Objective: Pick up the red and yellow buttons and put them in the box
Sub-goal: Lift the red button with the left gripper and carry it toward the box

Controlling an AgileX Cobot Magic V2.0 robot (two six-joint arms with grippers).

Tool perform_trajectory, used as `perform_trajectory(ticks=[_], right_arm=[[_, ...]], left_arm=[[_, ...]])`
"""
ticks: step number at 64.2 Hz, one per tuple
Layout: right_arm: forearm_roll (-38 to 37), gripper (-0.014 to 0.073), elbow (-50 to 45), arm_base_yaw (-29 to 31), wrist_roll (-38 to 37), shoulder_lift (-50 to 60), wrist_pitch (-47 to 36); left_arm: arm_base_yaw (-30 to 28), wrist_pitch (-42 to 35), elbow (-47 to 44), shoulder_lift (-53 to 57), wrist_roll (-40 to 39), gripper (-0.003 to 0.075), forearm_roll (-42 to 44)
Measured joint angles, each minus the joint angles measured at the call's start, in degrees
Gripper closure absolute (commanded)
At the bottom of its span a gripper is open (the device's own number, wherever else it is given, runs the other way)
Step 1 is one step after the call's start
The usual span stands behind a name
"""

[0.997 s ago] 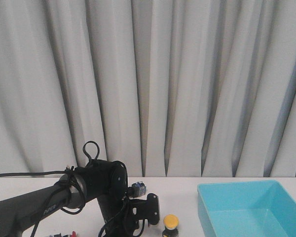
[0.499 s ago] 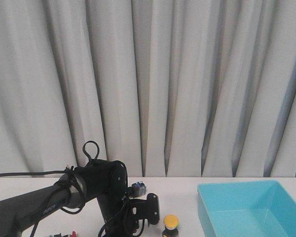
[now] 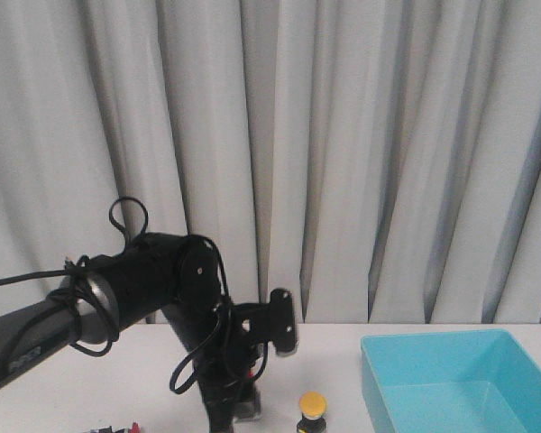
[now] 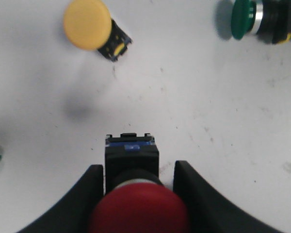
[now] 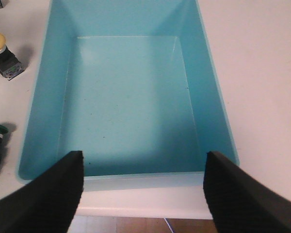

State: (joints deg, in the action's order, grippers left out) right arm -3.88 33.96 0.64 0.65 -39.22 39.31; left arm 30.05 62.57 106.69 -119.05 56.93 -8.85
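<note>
Red button [image 4: 136,204] is gripped between the closed left claw [image 4: 138,194] fingers above the table [image 4: 208,121], yellow button [image 4: 89,26] at its 11 o'clock, while the turquoise box [image 5: 126,97] is seen empty beneath the wide-spread right claw [image 5: 143,189].

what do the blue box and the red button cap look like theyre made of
The box looks like moulded plastic: uniform turquoise, smooth sloped walls with a soft sheen and rounded rim. The red button held in the left gripper has a cap that also looks plastic, evenly coloured with a matte-to-satin dome; its black body with a blue tag seems plastic too, though the blur leaves that open.
</note>
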Motion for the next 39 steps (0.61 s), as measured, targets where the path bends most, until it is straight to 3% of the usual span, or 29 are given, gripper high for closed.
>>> perform_trajectory(ticks=[13, 33, 39], right_arm=[[0.0, 0.0074, 0.0, 0.0, 0.0, 0.0, 0.0], [0.0, 0.0074, 0.0, 0.0, 0.0, 0.0, 0.0], [0.0, 0.0074, 0.0, 0.0, 0.0, 0.0, 0.0]], left_arm=[[5.4, -4.7, 0.0, 2.6, -3.5, 0.0490, -0.2], [11.9, -23.5, 0.0, 2.5, -13.4, 0.0490, -0.8], [12.2, -25.6, 0.0, 2.5, -15.2, 0.0490, -1.0]])
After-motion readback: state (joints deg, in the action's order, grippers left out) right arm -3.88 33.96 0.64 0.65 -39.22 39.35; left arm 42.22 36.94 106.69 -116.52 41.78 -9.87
